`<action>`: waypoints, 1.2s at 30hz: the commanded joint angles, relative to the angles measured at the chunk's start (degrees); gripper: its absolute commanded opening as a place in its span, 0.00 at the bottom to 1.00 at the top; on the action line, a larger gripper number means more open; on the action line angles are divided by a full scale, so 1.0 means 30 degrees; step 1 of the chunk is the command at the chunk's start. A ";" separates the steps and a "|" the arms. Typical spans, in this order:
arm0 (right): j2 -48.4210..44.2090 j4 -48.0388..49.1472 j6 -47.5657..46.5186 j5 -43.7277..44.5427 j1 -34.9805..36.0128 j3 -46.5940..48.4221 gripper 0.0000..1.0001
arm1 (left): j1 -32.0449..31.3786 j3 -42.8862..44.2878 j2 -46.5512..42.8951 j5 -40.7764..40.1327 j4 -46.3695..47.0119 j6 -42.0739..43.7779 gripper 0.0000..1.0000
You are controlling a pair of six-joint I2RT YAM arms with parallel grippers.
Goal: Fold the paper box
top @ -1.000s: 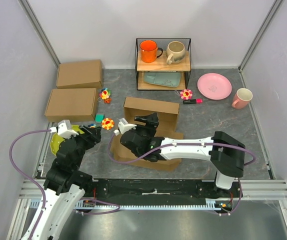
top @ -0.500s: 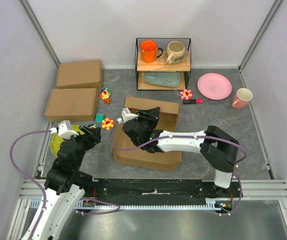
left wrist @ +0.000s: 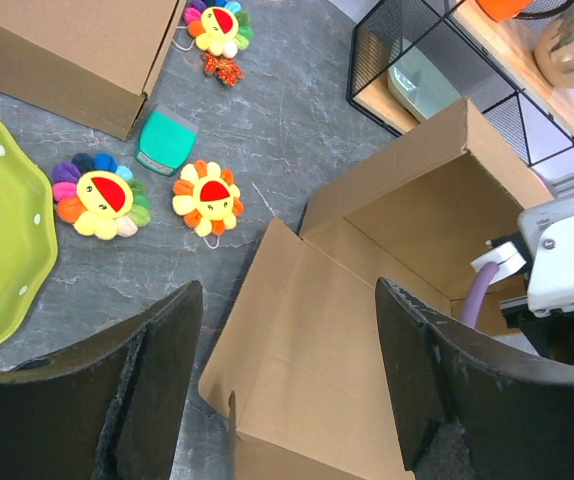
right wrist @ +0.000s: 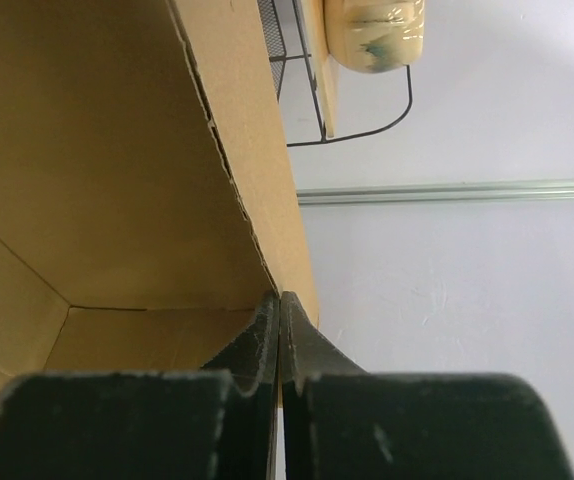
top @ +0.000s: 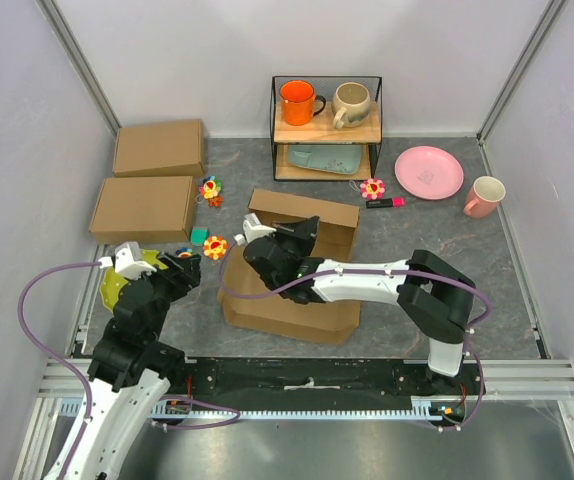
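The paper box point(top: 287, 300) lies half formed in the middle of the table: a brown cardboard tray with its rear wall point(top: 307, 212) standing upright. My right gripper point(top: 305, 230) reaches across the tray to that wall and is shut on its thin edge. In the right wrist view its tips point(right wrist: 280, 300) sit at the wall's torn edge point(right wrist: 237, 180), and the cardboard runs in between them. My left gripper point(top: 189, 262) hovers open to the left of the box. The left wrist view shows its fingers point(left wrist: 157, 370) apart, above the box's near left flap point(left wrist: 307, 340).
Two closed brown boxes point(top: 157, 148) point(top: 143, 208) lie at the back left. Flower toys point(top: 215, 246) point(top: 210, 188) and a teal block point(top: 199, 235) lie between them and the box, a green plate point(top: 112, 285) under my left arm. Wire shelf point(top: 325, 130), pink plate point(top: 428, 172) and pink mug point(top: 484, 196) stand behind.
My right gripper has closed from open to shut and moved away from me to the box's rear wall. The box has shifted slightly. The left arm has barely moved.
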 commanded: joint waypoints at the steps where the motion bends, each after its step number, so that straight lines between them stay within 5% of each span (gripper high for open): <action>1: -0.1341 -0.1302 0.1248 0.1160 -0.0086 0.2011 0.00 | -0.0032 0.0782 -0.0102 -0.1029 0.0148 -0.0004 0.76; 3: -0.2017 -0.2854 0.2595 0.1220 -0.0349 0.2714 0.00 | -0.0032 0.1338 0.0074 -0.1236 0.0265 0.0260 0.76; 6: -0.3364 -0.9865 0.7014 0.0548 -0.1837 0.5260 0.00 | -0.0032 0.2158 0.0425 -0.1704 0.0847 0.0875 0.76; 9: -0.4330 -1.5290 1.2401 -0.2314 -0.4117 0.8712 0.00 | -0.0032 0.3212 0.0981 -0.2114 0.1580 0.1695 0.76; 13: -0.5914 -1.9003 1.8208 -0.9254 -0.8807 0.9429 0.00 | -0.0032 0.5026 0.1802 -0.2671 0.2256 0.2692 0.76; 17: -0.8370 -1.8397 2.2341 -2.0665 -1.4956 0.6476 0.00 | -0.0032 0.5617 0.2038 -0.2498 0.2784 0.2723 0.75; 21: -1.0191 -1.6520 2.6670 -2.5899 -1.6229 0.2461 0.00 | -0.0032 0.4977 0.1746 -0.1387 0.2639 0.1672 0.74; 27: -1.3003 -1.4499 3.1098 -2.8862 -1.6288 -0.1085 0.00 | -0.0032 0.3453 0.0663 -0.0241 0.2199 0.0438 0.72; 36: -1.9095 -1.2943 3.5353 -2.8928 -1.6230 -0.7091 0.00 | -0.0032 0.2250 0.0631 0.0901 0.2111 -0.0440 0.71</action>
